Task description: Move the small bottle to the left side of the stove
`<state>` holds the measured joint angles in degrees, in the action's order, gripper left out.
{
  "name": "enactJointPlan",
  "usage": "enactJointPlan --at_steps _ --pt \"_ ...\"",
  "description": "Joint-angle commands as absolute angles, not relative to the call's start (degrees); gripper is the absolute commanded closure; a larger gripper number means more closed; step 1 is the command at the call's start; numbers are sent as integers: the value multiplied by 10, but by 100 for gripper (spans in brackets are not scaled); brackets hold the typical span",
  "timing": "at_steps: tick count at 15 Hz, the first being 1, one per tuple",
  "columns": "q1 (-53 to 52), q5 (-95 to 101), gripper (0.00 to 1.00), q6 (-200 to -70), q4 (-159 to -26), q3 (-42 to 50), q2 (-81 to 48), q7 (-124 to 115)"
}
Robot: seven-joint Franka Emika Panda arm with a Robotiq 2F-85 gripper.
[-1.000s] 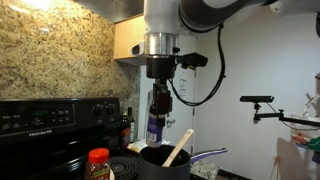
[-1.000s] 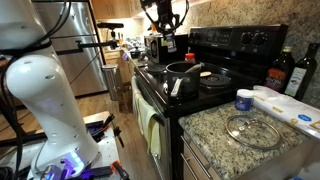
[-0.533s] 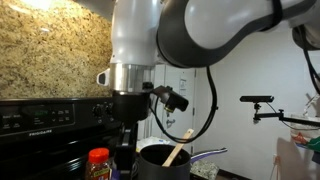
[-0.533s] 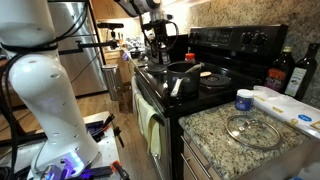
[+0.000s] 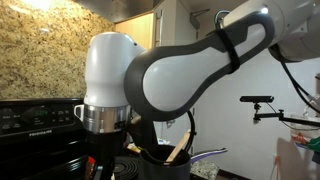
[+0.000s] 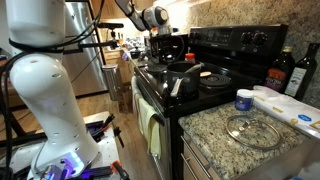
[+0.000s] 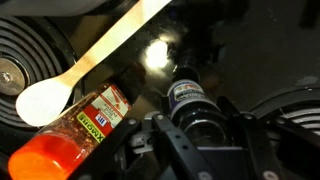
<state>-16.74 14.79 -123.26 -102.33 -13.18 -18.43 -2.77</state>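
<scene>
In the wrist view my gripper is shut on the small bottle, a dark bottle with a blue-and-white label held between the two black fingers. It hangs just above the black glass top of the stove. In an exterior view the gripper is low in front of the stove's back panel, and the bottle is hidden by the arm. In the other exterior view the stove shows whole, with my arm over its far end.
A spice jar with a red cap lies right beside the gripper, beside a wooden spoon. Coil burners flank it. A pot with the spoon is on the stove. Bottles and a glass lid are on the granite counter.
The arm has swung along the stove with the bottle, away from above the pot and down toward the spice jar, and its body now hides that jar in the exterior view.
</scene>
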Motion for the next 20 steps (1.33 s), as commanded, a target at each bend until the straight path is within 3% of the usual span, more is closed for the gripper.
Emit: enactJointPlan --at_steps 1,3,4,20 --pt "-175 148 51 -1230 -1014 -124 -191 -27" --pt "-175 149 51 -1230 -1007 -122 -197 -27" --pt "-173 146 76 -1231 -1008 -122 -196 -24" --pt "-177 156 76 -1219 -946 -102 -259 -17"
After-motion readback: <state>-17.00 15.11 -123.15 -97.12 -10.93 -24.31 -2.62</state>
